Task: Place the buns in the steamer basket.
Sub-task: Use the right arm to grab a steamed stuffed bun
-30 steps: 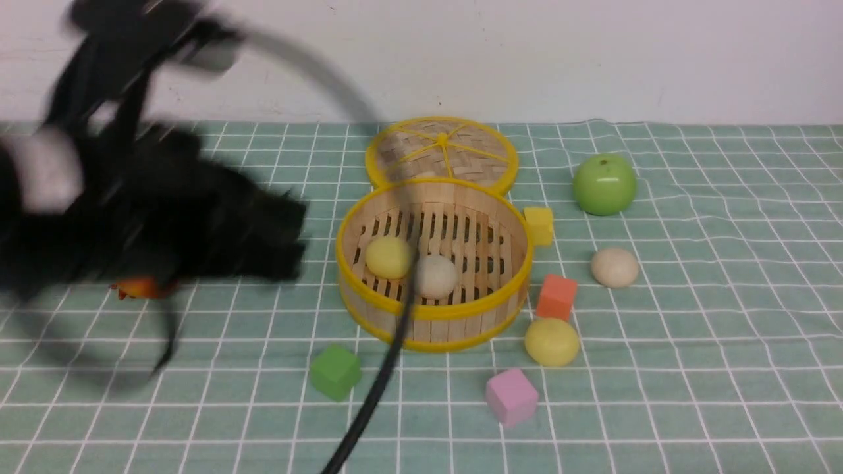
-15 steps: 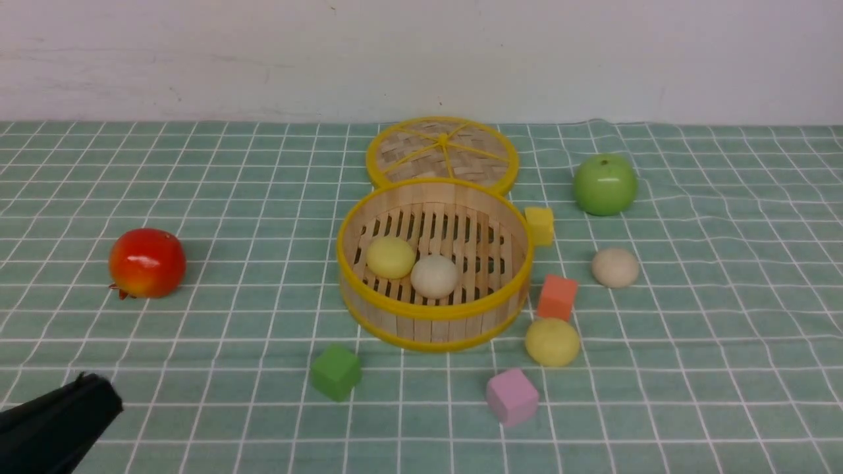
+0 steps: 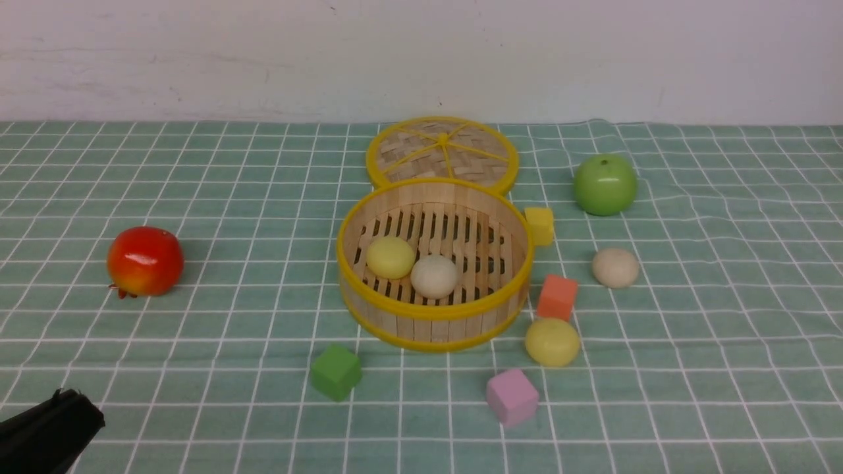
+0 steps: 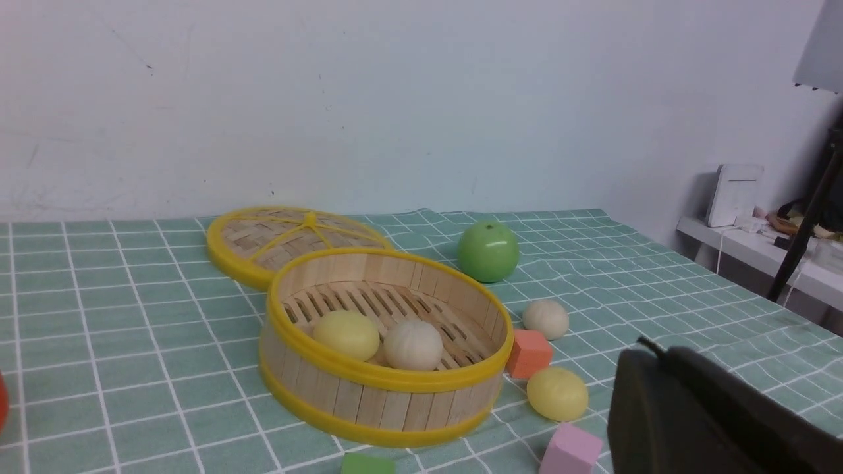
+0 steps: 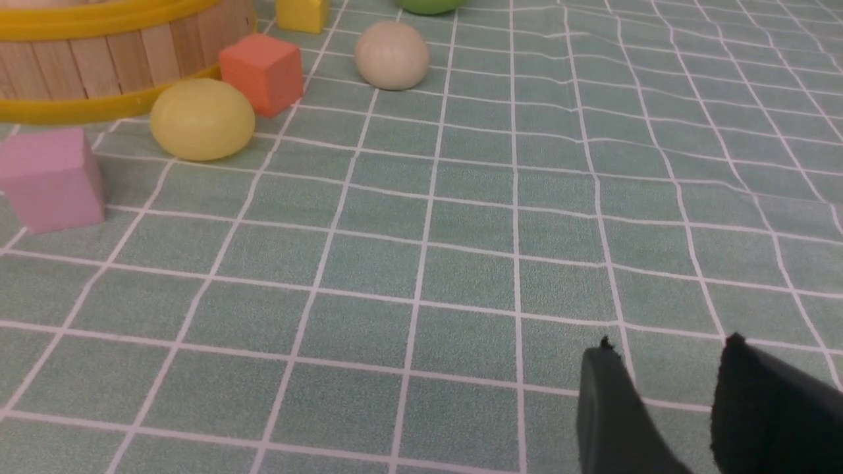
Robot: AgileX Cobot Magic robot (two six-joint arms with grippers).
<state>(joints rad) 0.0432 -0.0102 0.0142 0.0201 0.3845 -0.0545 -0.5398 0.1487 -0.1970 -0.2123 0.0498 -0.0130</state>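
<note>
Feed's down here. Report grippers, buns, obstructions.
Right gripper open, empty; left gripper unclear. Yellow bun, beige bun in steamer basket; second yellow bun, second beige bun outside, to its right. Orange cube between those two.

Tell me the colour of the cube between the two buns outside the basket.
Orange-red; the cube shows best in the right wrist view.

Likely a lab or robot test room rather than a real kitchen. The table [image 3: 724, 421] wears a green checked cloth [image 3: 217, 197] against a bare, scuffed white wall [image 3: 421, 59]. Ahead of the left jaws sit props: a steamer [image 3: 435, 326], coloured cubes [image 3: 512, 396] and a glossy green apple [image 3: 604, 184]. Well beyond the jaws, off the table, a shelf [image 4: 757, 250] carries a white box [image 4: 734, 194], beside a dark stand [image 4: 805, 227].
</note>
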